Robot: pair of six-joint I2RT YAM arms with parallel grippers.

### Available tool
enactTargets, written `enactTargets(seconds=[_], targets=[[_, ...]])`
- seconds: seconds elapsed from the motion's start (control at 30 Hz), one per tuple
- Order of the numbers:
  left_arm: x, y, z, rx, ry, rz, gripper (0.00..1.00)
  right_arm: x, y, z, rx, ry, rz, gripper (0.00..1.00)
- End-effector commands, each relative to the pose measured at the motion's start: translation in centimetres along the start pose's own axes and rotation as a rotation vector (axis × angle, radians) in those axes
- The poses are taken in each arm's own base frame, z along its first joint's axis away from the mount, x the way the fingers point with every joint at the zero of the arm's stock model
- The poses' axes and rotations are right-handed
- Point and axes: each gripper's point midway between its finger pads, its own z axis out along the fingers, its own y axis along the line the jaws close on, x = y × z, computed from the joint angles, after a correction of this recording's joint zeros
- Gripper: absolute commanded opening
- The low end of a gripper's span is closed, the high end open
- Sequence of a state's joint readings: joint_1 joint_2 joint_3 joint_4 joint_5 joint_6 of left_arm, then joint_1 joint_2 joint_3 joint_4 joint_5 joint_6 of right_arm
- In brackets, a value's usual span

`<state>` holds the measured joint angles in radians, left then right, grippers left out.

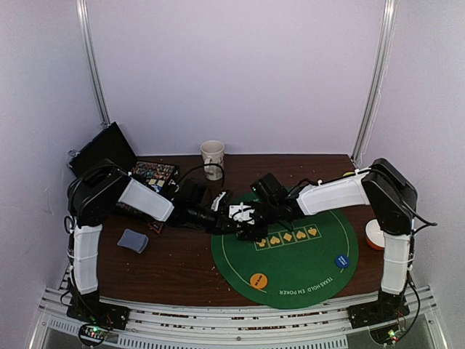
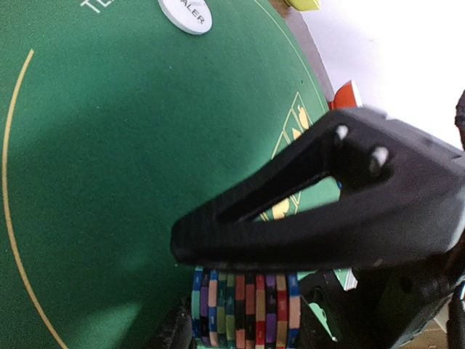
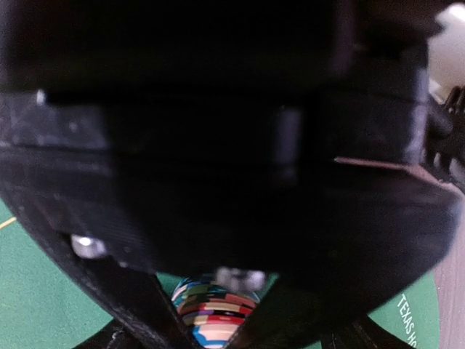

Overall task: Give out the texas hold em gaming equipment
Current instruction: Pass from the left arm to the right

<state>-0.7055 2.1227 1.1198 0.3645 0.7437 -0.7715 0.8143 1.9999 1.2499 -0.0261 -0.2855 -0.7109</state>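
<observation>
Both arms reach inward and meet above the far left part of the round green mat (image 1: 290, 280), which lies on the brown tabletop (image 1: 182, 269).

Right hand (image 3: 216, 320): wide open and closing. Its two fingers stand on opposite sides of a striped chip stack (image 3: 214, 309) but do not grip it yet. The upper part of this hand's own camera view is blocked by a black body close to the lens.

Left hand (image 2: 245, 320): in its own camera view the same chip stack (image 2: 245, 309) lies on its side, clear of the mat, with dark parts just beside both ends. Whether these press on the stack cannot be told. A black wedge-shaped finger (image 2: 290, 218) crosses in front of the stack.

Other equipment:
- Orange disc (image 1: 259, 280) on the near part of the mat.
- Blue disc (image 1: 341, 261) on the near right part of the mat.
- White lettered disc (image 2: 185, 14) on the mat, well apart from the stack.
- Grey-blue cards (image 1: 133, 241) on the bare tabletop left of the mat, near the left arm.
- Chip tray (image 1: 154, 174) at the far left.

A beige mug (image 1: 212, 155) stands upright at the far edge.
</observation>
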Motion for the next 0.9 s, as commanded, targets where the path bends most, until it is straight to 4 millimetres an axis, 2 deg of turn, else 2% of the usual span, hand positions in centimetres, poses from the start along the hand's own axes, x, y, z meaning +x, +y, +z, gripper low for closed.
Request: enactTargets(seconds=[0.0, 0.07, 0.2, 0.33, 0.7, 0.87], targets=[[0.8, 2.3, 0.4, -0.049, 0.023, -0.019, 0.0, 1.0, 1.2, 1.1, -0.032, 0.02, 0.013, 0.66], [0.8, 2.5, 0.3, -0.051, 0.022, -0.024, 0.0, 1.1, 1.2, 1.2, -0.029, 0.015, 0.02, 0.62], [0.7, 2.6, 0.3, -0.045, 0.021, -0.026, 0.0, 1.4, 1.0, 1.4, -0.02, 0.023, 0.032, 0.62], [0.6, 2.7, -0.2, -0.022, 0.013, -0.042, 0.01, 1.8, 0.8, 1.4, -0.017, 0.047, 0.042, 0.45], [0.3, 4.1, -1.2, -0.052, 0.002, -0.052, 0.19, 1.1, 1.2, 0.3, -0.069, 0.095, 0.113, 0.24], [0.1, 4.4, -1.5, -0.05, -0.002, -0.052, 0.33, 1.1, 1.3, 0.4, -0.093, 0.126, 0.18, 0.06]])
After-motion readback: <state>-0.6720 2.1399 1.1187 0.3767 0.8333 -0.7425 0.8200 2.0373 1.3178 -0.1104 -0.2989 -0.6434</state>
